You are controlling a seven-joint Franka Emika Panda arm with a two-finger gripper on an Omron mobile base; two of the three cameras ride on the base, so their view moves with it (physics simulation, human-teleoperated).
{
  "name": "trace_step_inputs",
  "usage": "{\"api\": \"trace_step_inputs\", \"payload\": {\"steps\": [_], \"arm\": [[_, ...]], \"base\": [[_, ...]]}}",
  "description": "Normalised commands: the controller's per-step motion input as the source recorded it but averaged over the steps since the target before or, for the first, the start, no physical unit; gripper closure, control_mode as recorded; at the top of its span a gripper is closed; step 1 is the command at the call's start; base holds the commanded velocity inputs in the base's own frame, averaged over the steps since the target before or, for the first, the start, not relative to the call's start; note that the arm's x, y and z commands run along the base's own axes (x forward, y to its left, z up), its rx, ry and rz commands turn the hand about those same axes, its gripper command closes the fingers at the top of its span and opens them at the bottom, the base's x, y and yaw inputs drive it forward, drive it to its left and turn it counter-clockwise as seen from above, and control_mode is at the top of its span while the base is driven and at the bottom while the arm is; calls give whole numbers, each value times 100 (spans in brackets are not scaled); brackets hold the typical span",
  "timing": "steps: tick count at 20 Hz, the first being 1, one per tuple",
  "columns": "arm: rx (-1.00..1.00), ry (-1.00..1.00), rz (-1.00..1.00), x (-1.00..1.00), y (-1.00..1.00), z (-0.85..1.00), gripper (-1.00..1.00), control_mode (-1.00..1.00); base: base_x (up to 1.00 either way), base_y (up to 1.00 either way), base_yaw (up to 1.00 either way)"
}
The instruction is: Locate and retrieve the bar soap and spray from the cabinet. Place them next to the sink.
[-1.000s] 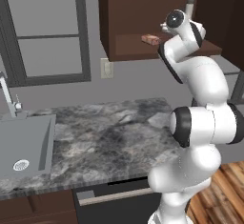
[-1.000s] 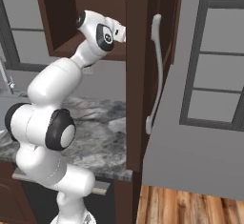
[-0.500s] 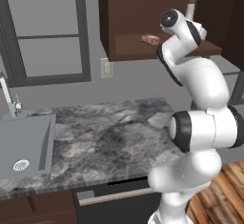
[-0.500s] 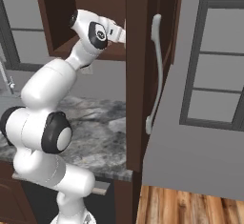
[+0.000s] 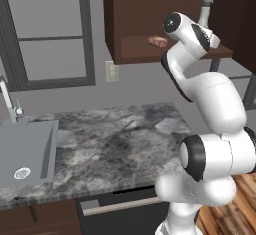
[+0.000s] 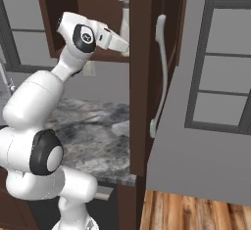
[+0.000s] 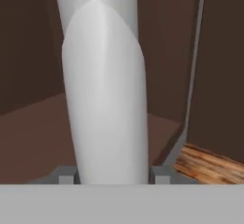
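Spray (image 7: 105, 94) close up, upright between fingertips (image 7: 66, 174), held off cabinet (image 7: 28, 127) shelf. Wood floor (image 7: 209, 166) lower right.

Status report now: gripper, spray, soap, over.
Gripper at cabinet front, fingers either side of spray, holding it. Bar soap on shelf. Nothing blocking.

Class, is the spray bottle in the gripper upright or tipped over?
Upright: the spray bottle is held straight in the gripper, nozzle on top.

bar soap (image 5: 157, 40) on cabinet (image 5: 131, 24) shelf | spray (image 5: 206, 3) right of it (upright) | sink (image 5: 26, 151) far left
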Motion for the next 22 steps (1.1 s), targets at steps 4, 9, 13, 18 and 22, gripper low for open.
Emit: {"api": "trace_step_inputs", "payload": {"steps": [4, 9, 13, 18, 22], "arm": [[5, -4, -6, -79, 22, 3, 100, -100], [9, -6, -4, -91, 15, 7, 100, -100], [6, -5, -3, -88, 20, 2, 100, -100], [0, -3, -1, -68, 44, -4, 100, -100], [0, -7, 0, -71, 33, -10, 100, -100]], "base": [[0, 0, 0], [0, 0, 0], [0, 0, 0], [0, 0, 0], [0, 0, 0]]}}
